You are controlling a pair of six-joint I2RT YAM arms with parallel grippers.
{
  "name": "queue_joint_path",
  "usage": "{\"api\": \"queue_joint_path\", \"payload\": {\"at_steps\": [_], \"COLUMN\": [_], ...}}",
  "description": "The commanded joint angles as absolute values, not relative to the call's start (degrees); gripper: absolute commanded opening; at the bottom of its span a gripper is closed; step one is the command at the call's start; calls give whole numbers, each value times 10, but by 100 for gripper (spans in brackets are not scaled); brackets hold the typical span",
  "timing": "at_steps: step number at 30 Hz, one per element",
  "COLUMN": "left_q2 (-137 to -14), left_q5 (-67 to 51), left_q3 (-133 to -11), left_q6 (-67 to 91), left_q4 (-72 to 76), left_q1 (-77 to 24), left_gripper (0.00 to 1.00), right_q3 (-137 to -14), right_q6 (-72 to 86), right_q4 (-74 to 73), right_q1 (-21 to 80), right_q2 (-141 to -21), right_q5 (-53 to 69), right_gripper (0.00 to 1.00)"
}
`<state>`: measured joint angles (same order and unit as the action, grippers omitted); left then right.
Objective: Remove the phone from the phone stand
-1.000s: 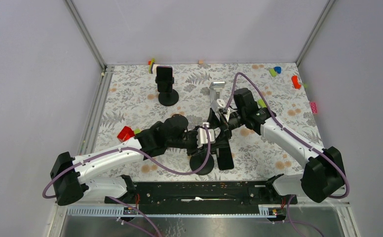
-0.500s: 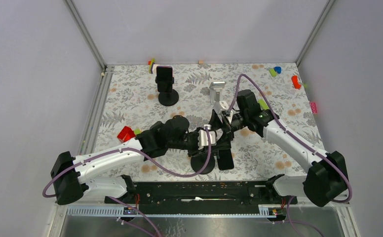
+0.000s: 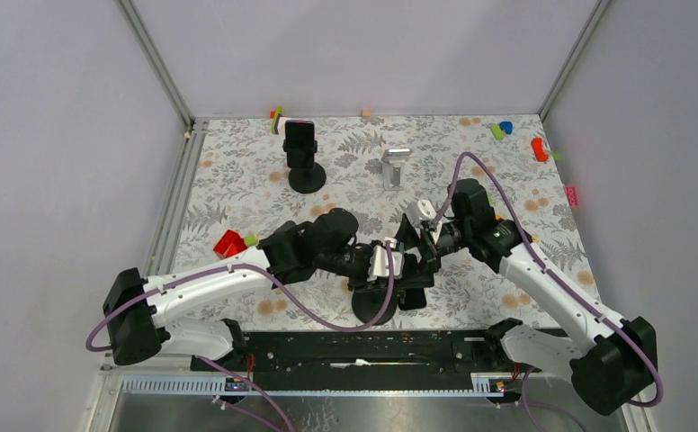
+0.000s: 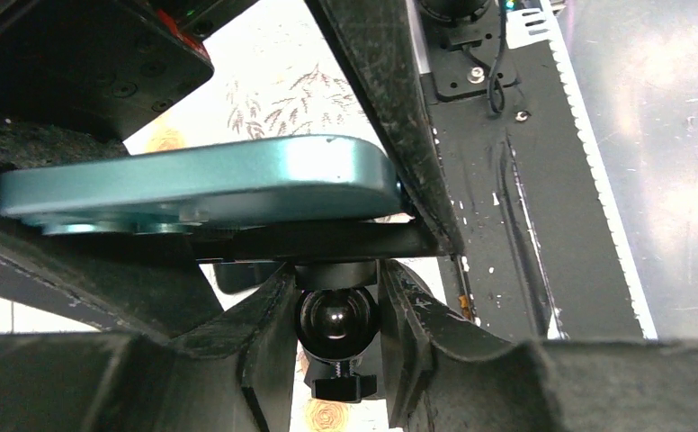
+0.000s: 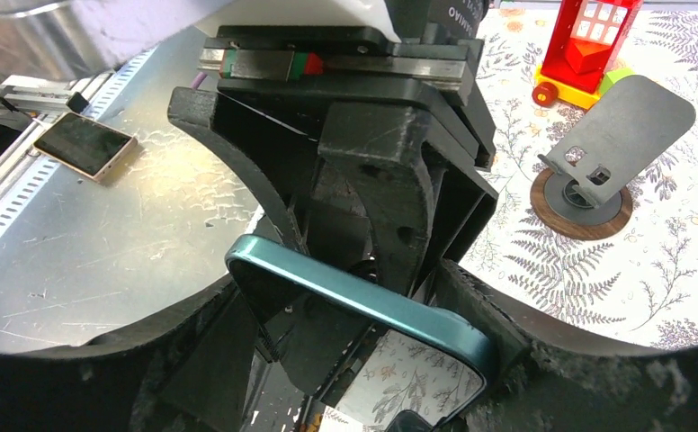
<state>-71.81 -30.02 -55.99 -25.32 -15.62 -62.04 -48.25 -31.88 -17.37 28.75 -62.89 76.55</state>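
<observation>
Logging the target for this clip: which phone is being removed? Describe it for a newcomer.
On the floral table, look near-centre, where the left gripper and right gripper meet over a black round-based stand. The phone held there has a teal edge, unlike the dark phone on the rear-left stand.

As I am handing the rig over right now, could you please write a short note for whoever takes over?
Left gripper: shut around the ball joint of the phone stand, bracing it.
Right gripper: shut on the edges of the teal phone.
The phone lies flat against the stand's cradle, not yet lifted out.
Done: both grasps are made.
To do: pull the phone clear of the cradle while the stand is held, then set it down.
</observation>
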Motion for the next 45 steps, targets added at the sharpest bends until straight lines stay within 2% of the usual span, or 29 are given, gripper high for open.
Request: {"api": "queue_joint_path", "payload": {"at_steps": [1, 10, 18, 22, 23, 25, 28, 29, 31, 34, 45], "left_q2": [-718, -739, -734, -734, -731, -724, -717, -715, -714, -711, -713], "left_q5": [-473, -486, -481, -459, -450, -438, -423, -418, -408, -396, -368], "left_q3": [-603, -629, -627, -626, -622, -610, -598, -596, -592, -584, -572], "left_q6": [-299, -345, -346, -332, -322, -310, -291, -286, -277, -263, -237], "left_q4": [-224, -287, -289, -287, -277, -257, -229, -222, -207, -186, -149], "left_q1": [-660, -660, -661, -661, -661, -661, -661, -661, -660, -660, -660], "left_gripper": [0, 0, 0, 0, 0, 0, 0, 0, 0, 0, 0], "right_q3": [-474, -443, -441, -431, -421, -398, -368, -357, -337, -324, -300], "right_q6": [-325, -306, -295, -266, -238, -195, -137, -114, -70, -18, 21], "right_q4": [-106, -105, -105, -79, -53, -7, 75, 101, 145, 165, 121], "right_q1": [262, 305, 316, 318, 318, 319, 320, 321, 323, 327, 372], "right_q2": [-596, -563, -561, -548, -542, -526, -500, -490, -472, -446, -373], "right_q5": [708, 689, 703, 671, 655, 638, 624, 614, 585, 541, 415], "right_gripper": [0, 0, 0, 1, 9, 34, 65, 73, 81, 99, 100]}}
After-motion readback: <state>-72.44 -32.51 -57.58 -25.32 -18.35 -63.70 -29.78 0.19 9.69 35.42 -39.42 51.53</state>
